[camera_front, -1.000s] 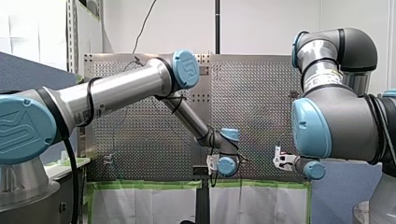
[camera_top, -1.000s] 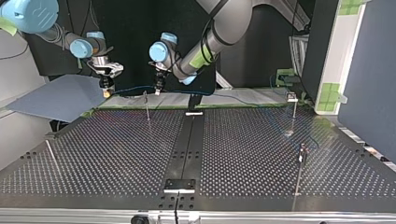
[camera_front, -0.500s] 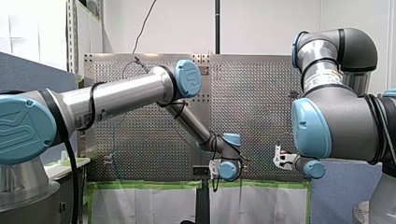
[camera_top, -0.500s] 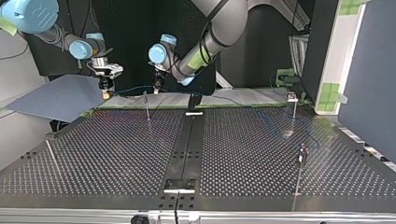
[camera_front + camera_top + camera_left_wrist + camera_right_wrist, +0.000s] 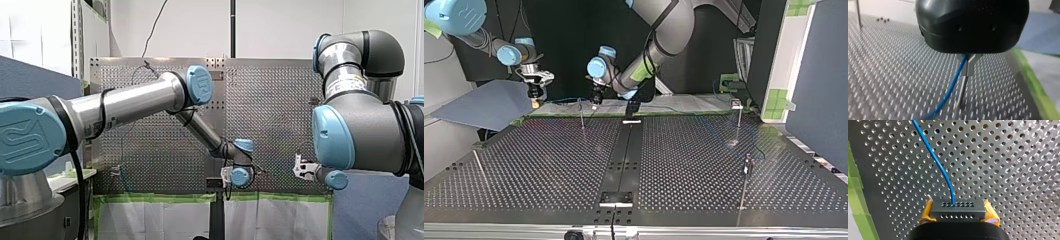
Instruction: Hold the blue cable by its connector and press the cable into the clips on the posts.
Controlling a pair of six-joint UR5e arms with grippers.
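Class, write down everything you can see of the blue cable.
The blue cable is thin, smooth and round, plastic-coated by its look. One end enters a dark, hole-dotted connector, which my right arm's jaws grip between yellow pads. From there it curves away above the perforated table. In the top view it spans the gap between the two arms. My left arm's metal jaws are shut on it, and it trails down toward the table beside a thin post.

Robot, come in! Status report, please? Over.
Right hand shut on connector. Left hand shut on blue cable, thin post just ahead of it. Clipped in yet: can't tell. Over.
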